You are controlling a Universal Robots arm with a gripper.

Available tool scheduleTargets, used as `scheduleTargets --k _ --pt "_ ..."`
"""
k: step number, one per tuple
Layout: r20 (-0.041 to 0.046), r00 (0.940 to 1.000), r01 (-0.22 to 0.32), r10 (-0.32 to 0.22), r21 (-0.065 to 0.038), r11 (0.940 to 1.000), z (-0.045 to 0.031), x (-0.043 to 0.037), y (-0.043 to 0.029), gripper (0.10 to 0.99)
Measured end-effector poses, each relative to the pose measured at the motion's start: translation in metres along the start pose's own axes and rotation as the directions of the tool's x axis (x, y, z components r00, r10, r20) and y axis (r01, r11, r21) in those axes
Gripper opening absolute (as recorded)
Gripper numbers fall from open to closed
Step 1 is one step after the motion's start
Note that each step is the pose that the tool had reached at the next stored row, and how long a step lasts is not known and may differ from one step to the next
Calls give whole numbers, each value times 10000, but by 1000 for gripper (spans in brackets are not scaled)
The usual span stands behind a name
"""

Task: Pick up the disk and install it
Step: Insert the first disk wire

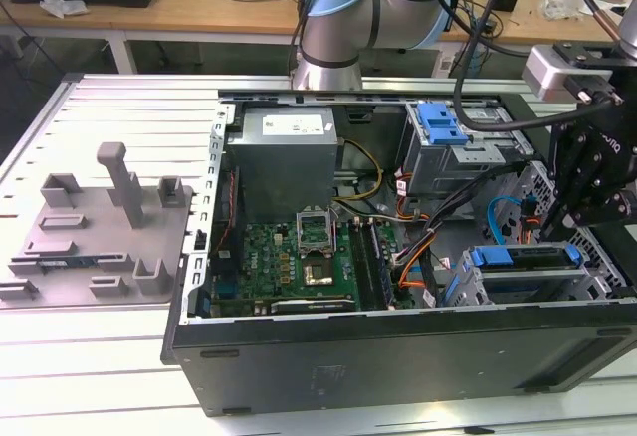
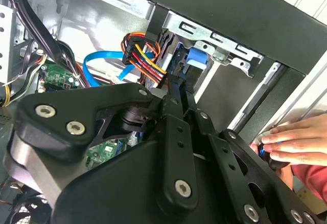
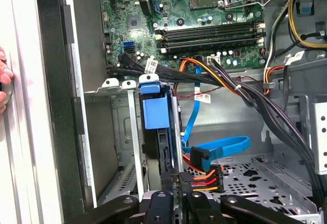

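In the exterior view I see my gripper (image 1: 587,192) hanging over the open computer case (image 1: 398,356), at the view's right, just above the drive cage where the disk (image 1: 523,257) sits with its blue bracket showing. In the second wrist view the fingers (image 2: 176,147) reach towards the disk (image 2: 190,60), and a person's hand (image 2: 294,142) is beside the case. In the first wrist view the disk (image 3: 154,114) stands in its bay beside the blue cable (image 3: 219,147). I cannot tell whether the fingers grip it.
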State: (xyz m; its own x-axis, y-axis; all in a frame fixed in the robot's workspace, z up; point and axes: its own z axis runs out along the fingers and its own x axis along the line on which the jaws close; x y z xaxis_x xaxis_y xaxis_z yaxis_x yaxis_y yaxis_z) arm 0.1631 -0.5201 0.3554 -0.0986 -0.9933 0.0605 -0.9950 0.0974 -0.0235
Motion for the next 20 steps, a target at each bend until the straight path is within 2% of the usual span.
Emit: scheduleTargets --k 20 --pt "2 10000 0 0 0 10000 40 4 -8 165"
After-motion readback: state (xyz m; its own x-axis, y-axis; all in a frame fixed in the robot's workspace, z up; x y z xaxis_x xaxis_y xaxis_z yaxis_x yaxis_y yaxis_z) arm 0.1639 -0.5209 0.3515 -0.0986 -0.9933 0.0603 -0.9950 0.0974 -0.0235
